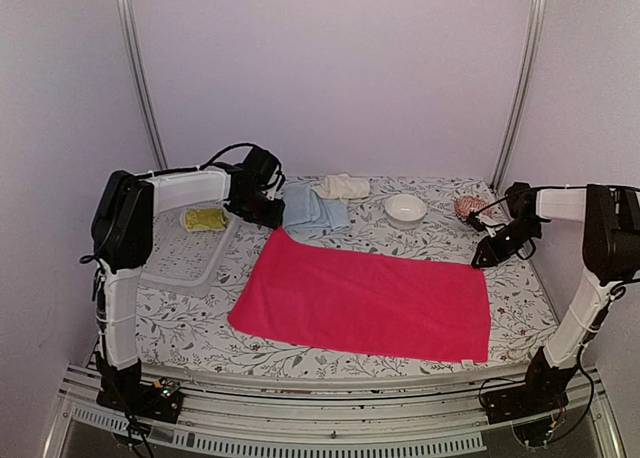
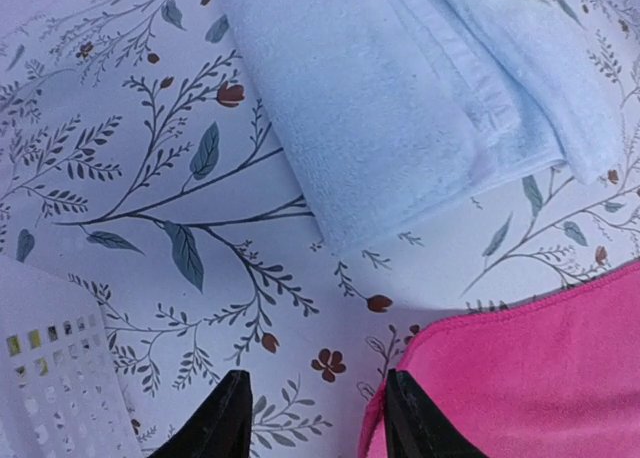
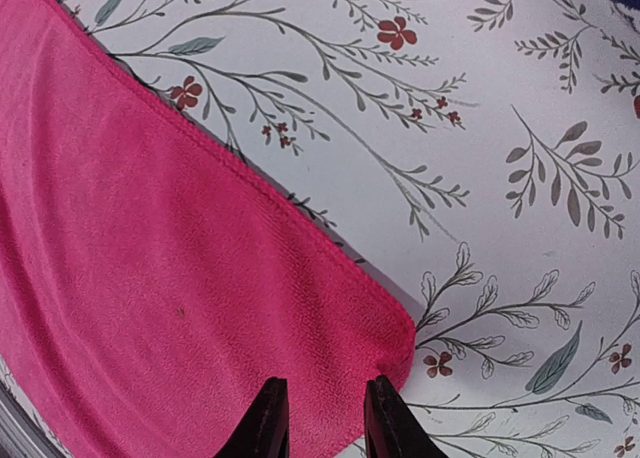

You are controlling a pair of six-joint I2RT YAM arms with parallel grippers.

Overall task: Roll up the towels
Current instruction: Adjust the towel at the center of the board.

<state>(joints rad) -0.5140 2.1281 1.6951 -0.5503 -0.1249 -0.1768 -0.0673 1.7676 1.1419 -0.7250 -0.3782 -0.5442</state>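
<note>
The hot pink towel (image 1: pixel 365 303) lies spread flat in the middle of the table. My left gripper (image 1: pixel 270 221) is open at its far left corner; in the left wrist view the gripper (image 2: pixel 318 413) straddles the towel's edge (image 2: pixel 540 378), one finger on bare cloth covering, the other over the pink corner. My right gripper (image 1: pixel 485 259) is open over the far right corner; in the right wrist view the gripper (image 3: pixel 322 418) sits low over the pink towel (image 3: pixel 170 278). The folded light blue towel (image 1: pixel 315 208) (image 2: pixel 420 98) and the cream towel (image 1: pixel 343 186) lie at the back. The yellow-green towel (image 1: pixel 205 219) lies in a tray.
A clear plastic tray (image 1: pixel 190 263) stands at the left; its corner shows in the left wrist view (image 2: pixel 50 378). A white bowl (image 1: pixel 405 209) and a small red-and-white object (image 1: pixel 468 207) stand at the back right. The floral table covering (image 1: pixel 180 323) lies under everything.
</note>
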